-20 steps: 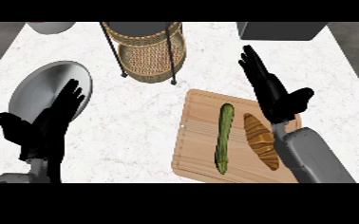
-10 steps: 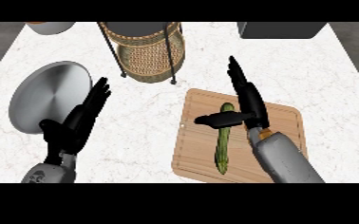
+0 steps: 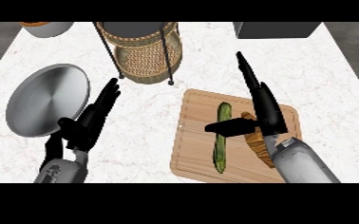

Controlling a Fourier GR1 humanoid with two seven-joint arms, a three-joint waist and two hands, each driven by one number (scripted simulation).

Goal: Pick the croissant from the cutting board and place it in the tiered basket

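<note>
Over the rectangular wooden cutting board (image 3: 200, 144) we see our right hand (image 3: 261, 109), fingers straight and pressed together, thumb across the long green cucumber (image 3: 222, 137). Beside it the golden-brown croissant (image 3: 255, 140) lies on the board. Our left hand (image 3: 88, 121) hovers open above the white marble tabletop (image 3: 210, 71), between the round metal plate (image 3: 45, 99) and the board; the woven wicker tiered basket (image 3: 144, 52) stands behind.

White marbled desk (image 3: 147, 137), seen from steeply above. Wooden cutting board (image 3: 196, 152) flat at lower right of centre. Grey metal plate (image 3: 45, 99) at far left, well apart from the board. Wicker tiered basket (image 3: 144, 52) on thin dark legs near the back, between them. Light bowl (image 3: 48, 27) at the back left corner; dark block (image 3: 277, 29) at the back right.
</note>
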